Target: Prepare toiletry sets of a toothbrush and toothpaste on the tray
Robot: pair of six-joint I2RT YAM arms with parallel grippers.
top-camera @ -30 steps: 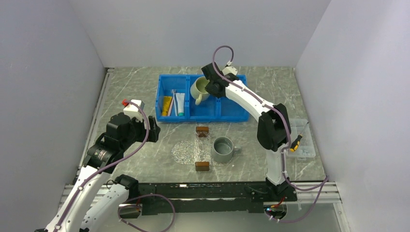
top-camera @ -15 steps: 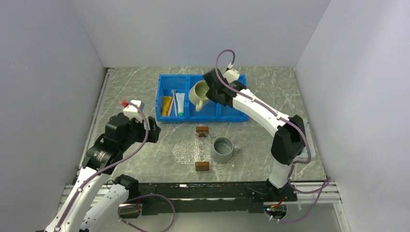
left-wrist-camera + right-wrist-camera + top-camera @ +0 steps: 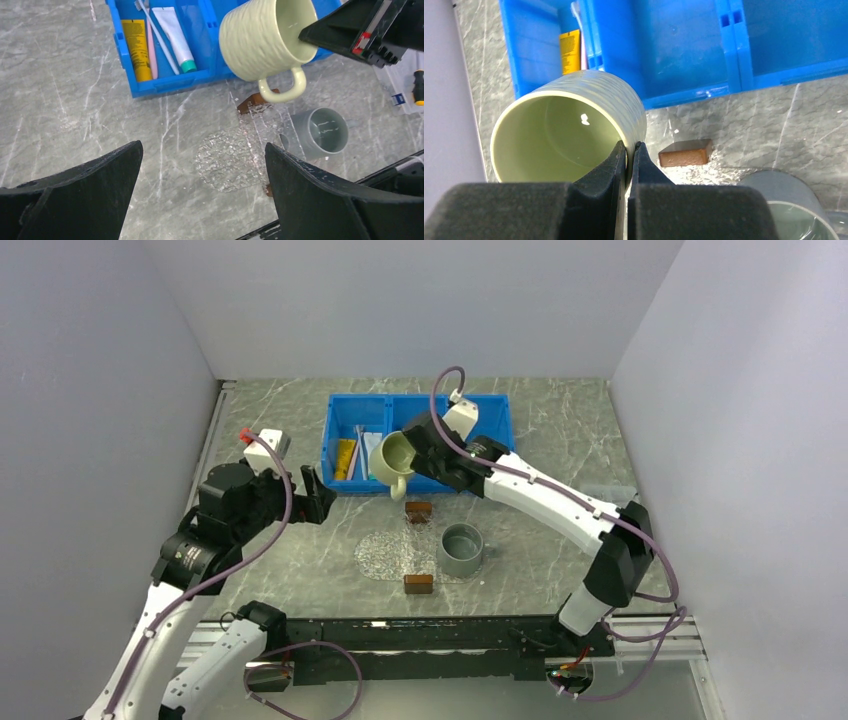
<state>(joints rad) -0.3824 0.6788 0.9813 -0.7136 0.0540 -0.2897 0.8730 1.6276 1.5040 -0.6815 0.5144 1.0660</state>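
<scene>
Right gripper pinches the rim of a pale green ribbed ceramic mug, tilted beside the blue plastic bin's near wall. Left gripper hangs wide open. Thin toothbrushes and flat toothpaste tubes lie in the bin's left compartment. Nearer sits the clear glittery oval tray.

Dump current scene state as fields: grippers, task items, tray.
left gripper: open, empty, over the table
right gripper: shut on green mug wall, mug tilted near blue bin front edge
toothbrushes: both in bin's left compartment
toothpaste tubes: same compartment, beside the brushes
tray: no brush or tube on it; grey mug on its right end
</scene>
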